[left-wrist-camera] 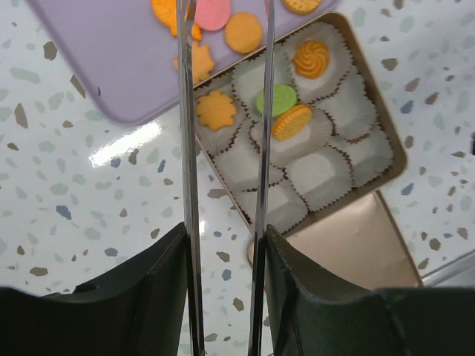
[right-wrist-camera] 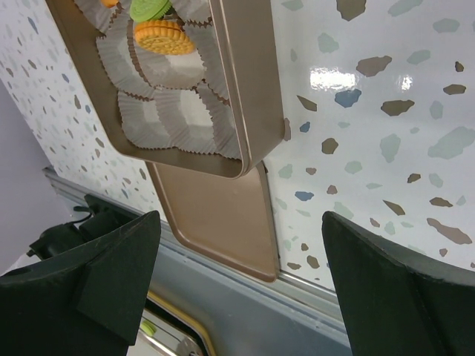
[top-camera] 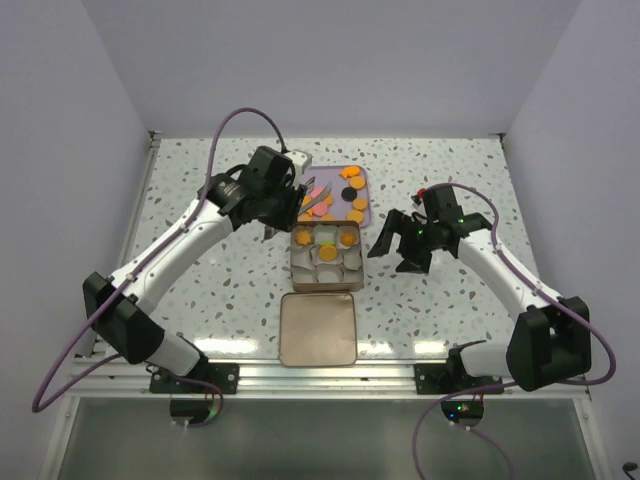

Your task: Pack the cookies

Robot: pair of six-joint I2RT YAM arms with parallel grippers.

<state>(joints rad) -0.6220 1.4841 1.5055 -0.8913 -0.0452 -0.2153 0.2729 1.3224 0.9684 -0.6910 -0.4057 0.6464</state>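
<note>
Most of the cookies [left-wrist-camera: 243, 31] lie loose on the purple tray [left-wrist-camera: 111, 52], just beyond the tips of the left gripper's fingers [left-wrist-camera: 171, 271]. A pink one sits between the 2 metal arms reaching out from them. 4 more are already in the paper cups [left-wrist-camera: 319, 174] of the tin [right-wrist-camera: 241, 74], off to the right of those fingers: 3 orange and 1 green.

The left gripper [left-wrist-camera: 223, 248] is partly closed, pinching a pair of long tweezers [left-wrist-camera: 189, 148]. That seems the point of the narrow hold: thin blades suit small flat discs better than broad pads would. The tweezer tips run out of the wrist view, so I cannot tell whether they have a cookie.

The right gripper [right-wrist-camera: 241, 259] stands wide apart and empty. It hovers beside the tin's near corner, with the lid [right-wrist-camera: 215, 215] lying on the table beyond its fingertips, probably waiting to steady the tin or fit the lid.
</note>
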